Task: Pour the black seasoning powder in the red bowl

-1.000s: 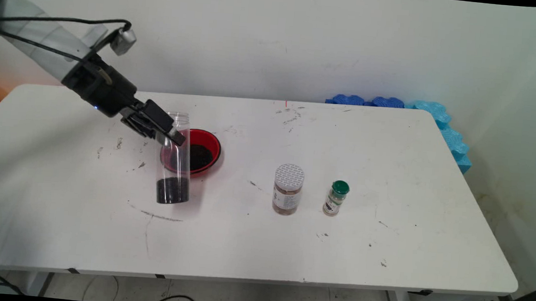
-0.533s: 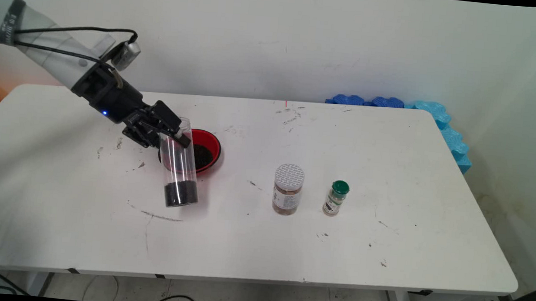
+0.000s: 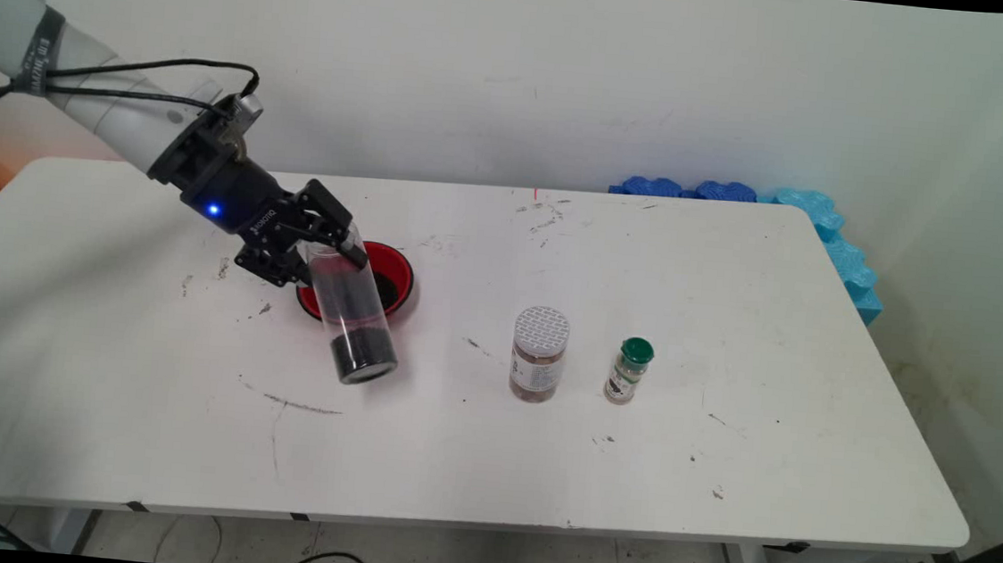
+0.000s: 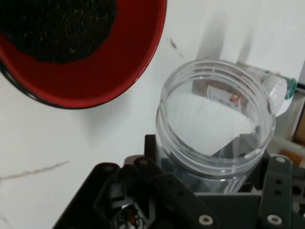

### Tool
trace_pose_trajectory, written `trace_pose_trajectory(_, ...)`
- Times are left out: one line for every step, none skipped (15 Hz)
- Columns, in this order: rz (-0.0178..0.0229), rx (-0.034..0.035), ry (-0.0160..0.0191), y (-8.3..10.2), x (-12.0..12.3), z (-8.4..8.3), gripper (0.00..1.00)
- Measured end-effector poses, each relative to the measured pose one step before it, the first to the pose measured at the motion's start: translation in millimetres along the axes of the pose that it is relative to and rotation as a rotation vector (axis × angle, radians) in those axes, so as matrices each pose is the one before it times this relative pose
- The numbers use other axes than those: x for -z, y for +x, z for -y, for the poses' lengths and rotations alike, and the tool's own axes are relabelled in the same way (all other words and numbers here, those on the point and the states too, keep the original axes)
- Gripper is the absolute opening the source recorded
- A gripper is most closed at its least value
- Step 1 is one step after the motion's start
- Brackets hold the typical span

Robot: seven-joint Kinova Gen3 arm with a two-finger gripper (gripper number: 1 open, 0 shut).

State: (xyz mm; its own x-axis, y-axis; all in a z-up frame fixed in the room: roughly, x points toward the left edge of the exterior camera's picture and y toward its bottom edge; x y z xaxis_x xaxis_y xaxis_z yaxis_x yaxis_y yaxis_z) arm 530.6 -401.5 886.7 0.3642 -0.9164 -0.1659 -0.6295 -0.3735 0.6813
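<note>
1. So the black gripper (image 3: 338, 251) is clamped on a clear plastic jar (image 3: 354, 310), up near the jar's open mouth, one finger on each side of the neck.

2. The jar is tilted, not upright. Its open end is up at the gripper and its closed bottom points down and toward the camera side of the table, away from the wrist. There's a clump of dark grains (image 3: 362, 349) sitting in that lower end. Can't tell from the main view whether the bottom actually touches the table (image 3: 542, 446) or hangs just above it.

3. The hand view looks straight at the jar's open rim (image 4: 217, 112), with the gripper's linkage wrapped around the neck below it.

4. Right behind the jar, just past the fingertips, is a red bowl (image 3: 396, 275) with more dark stuff (image 4: 52, 26) piled in the middle. In the main view the jar overlaps the bowl's front, so part of the bowl is hidden.

5. Further out from the gripper, on the side away from the arm, a brown-filled jar with a patterned silver lid (image 3: 539, 353) stands upright.

6. Just beyond that one, a small spice bottle with a green cap (image 3: 629, 370), also upright. The two are near each other but not touching.

7. Way past those, blue foam pieces (image 3: 767, 199) line the table's far corner against the wall.
</note>
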Motion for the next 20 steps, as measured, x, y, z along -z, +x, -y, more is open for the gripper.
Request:
trace_pose_trajectory(0.00047,0.02704,-0.00261,0.29,-0.5,0.61,0.0)
trace_pose_trajectory(0.00155,0.04143,-0.00421,0.25,-0.55,0.95,0.0)
trace_pose_trajectory(0.00135,0.03131,-0.00332,0.14,-0.31,0.52,0.0)
trace_pose_trajectory(0.0014,0.03873,-0.00468,0.31,-0.33,0.52,0.0)
trace_pose_trajectory(0.00168,0.03399,-0.00463,0.3,-0.27,0.27,0.0)
trace_pose_trajectory(0.00296,0.03957,-0.0052,0.17,-0.18,0.23,0.0)
trace_pose_trajectory(0.00304,0.03724,-0.0052,0.23,-0.03,0.17,0.0)
trace_pose_trajectory(0.00179,0.02033,-0.00258,0.12,0.01,0.04,0.0)
trace_pose_trajectory(0.00208,0.03045,-0.00403,0.3,0.26,0.13,0.0)
trace_pose_trajectory(0.00206,0.03281,-0.00425,0.32,0.33,0.15,0.0)
trace_pose_trajectory(0.00145,0.0312,-0.00446,0.34,0.45,0.21,0.0)
trace_pose_trajectory(0.00126,0.02545,-0.00392,0.65,0.27,0.11,0.0)
trace_pose_trajectory(0.00169,0.0243,-0.00359,0.88,0.04,0.04,0.0)
trace_pose_trajectory(0.00192,0.03198,-0.0059,1.0,0.11,0.07,0.0)
trace_pose_trajectory(0.00173,0.02363,-0.00463,0.62,0.01,-0.13,0.0)
trace_pose_trajectory(0.00172,0.02336,-0.00477,0.53,-0.08,-0.2,0.0)
trace_pose_trajectory(0.00198,0.03042,-0.00772,0.44,-0.02,-0.42,0.0)
trace_pose_trajectory(0.00137,0.02837,-0.00748,0.5,-0.05,-0.37,0.0)
trace_pose_trajectory(0.00076,0.02214,-0.00604,0.43,-0.08,-0.4,0.0)
trace_pose_trajectory(0.00039,0.03136,-0.00973,0.73,0.07,-0.34,0.0)
